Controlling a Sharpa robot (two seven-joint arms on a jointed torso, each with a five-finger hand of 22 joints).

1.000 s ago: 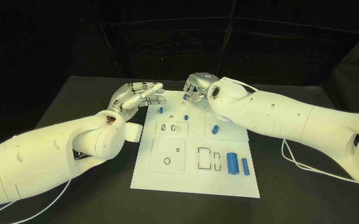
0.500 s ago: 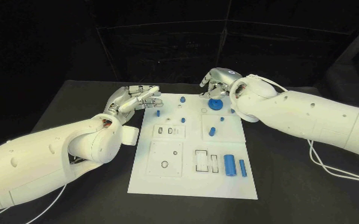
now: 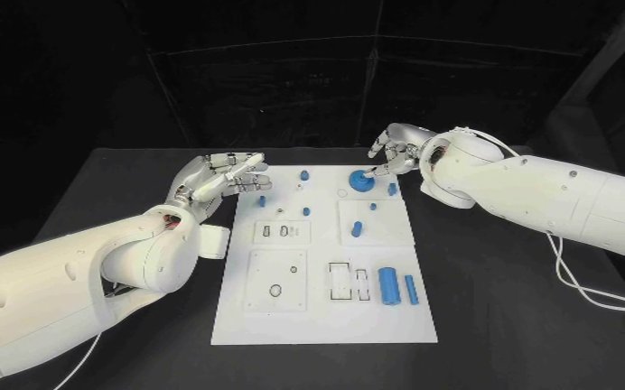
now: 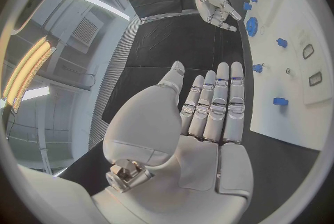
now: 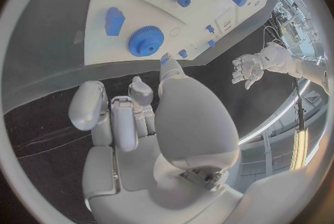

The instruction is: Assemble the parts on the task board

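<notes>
The white task board (image 3: 323,318) lies lengthwise in the middle of the black table. A blue gear (image 3: 359,180) sits near its far edge, also seen as a toothed disc (image 5: 146,41) and a small gear (image 4: 252,25). Several small blue pegs, such as one (image 3: 305,174) beside the gear and one (image 3: 357,227) further in, stand on the board. A blue cylinder (image 3: 387,283) and a thin bar (image 3: 412,289) lie near the front right. My left hand (image 3: 221,174) hovers by the board's far left corner, fingers straight, holding nothing. My right hand (image 3: 396,152) is just beyond the gear, empty, fingers loosely apart.
Rectangular slots and small holes mark the board's middle and front. Black table surface (image 3: 521,300) runs on both sides of the board. Dark curtains close the back. A white cable (image 3: 573,282) trails from my right arm.
My right hand has moved to the right at the board's far end, leaving the blue gear uncovered there. The left hand has kept its pose; the camera has shifted.
</notes>
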